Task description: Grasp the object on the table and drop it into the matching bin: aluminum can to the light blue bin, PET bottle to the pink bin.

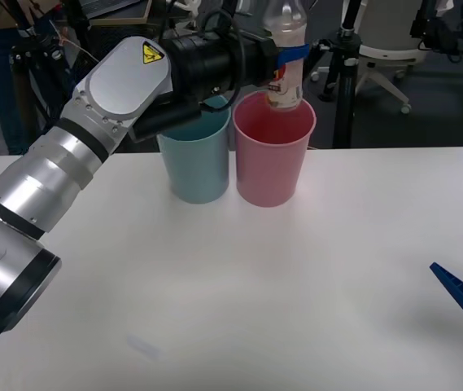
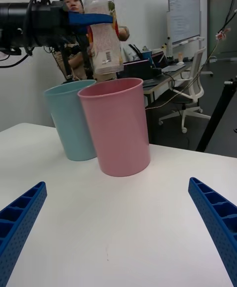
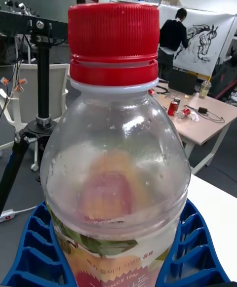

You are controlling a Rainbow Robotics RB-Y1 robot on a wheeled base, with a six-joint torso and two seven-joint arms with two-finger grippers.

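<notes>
Two left fingers (image 3: pixel 34 247) clamp the PET bottle (image 1: pixel 285 61) upright — over the pink bin (image 1: pixel 272 155) — right fingers (image 2: pixel 19 218) spread.

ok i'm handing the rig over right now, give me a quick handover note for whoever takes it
Left gripper: shut on the PET bottle, holding it upright above the mouth of the pink bin; the bottle's base sits about at rim level.
Right gripper: open, well above the table at the robot's right, holding nothing.
Light blue bin: stands right beside the pink one, on its left.
Done: bottle picked up and carried over the matching bin.
Left: open the left gripper so the bottle drops in, then pull the arm back.
</notes>
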